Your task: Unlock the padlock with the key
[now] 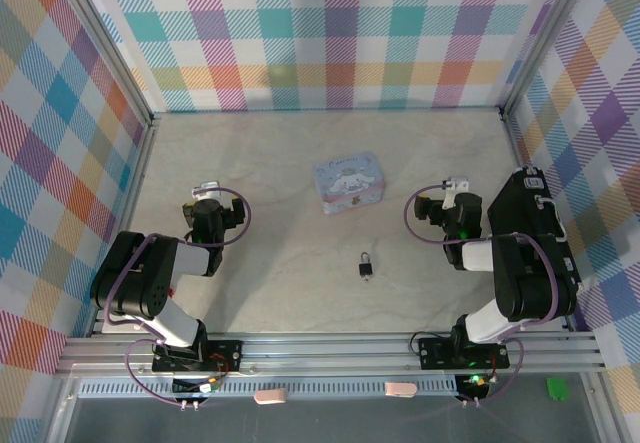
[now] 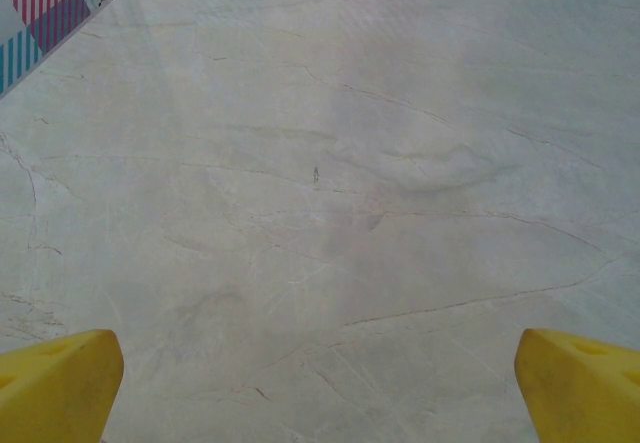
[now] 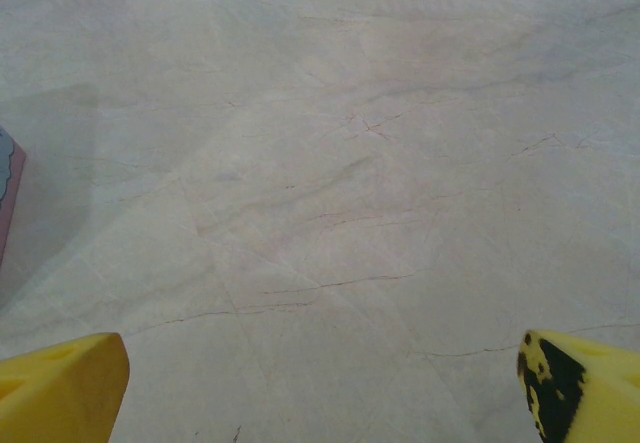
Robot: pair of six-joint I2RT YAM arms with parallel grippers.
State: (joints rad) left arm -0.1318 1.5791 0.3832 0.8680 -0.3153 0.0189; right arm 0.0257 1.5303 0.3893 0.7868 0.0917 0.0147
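Left jaws, right jaws both wide apart, empty, over table [image 1: 280,293]. Padlock [image 1: 368,265] between them, nearer right jaws, untouched. Tin [image 1: 347,183] beyond it.

Pale marbled tabletop [image 1: 270,163]: flat, with fine dark veins across the surface. A pastel blue tin [image 1: 347,183] with a cartoon-printed lid lies flat near the table's centre, toward the far side, standing apart from everything else. Plaid-patterned walls [image 1: 330,33] enclose the left, far and right sides. An aluminium rail [image 1: 330,348] runs along the near edge. Below it lie two pale pink pieces [image 1: 269,396] and, at far right, a small green object [image 1: 557,389].
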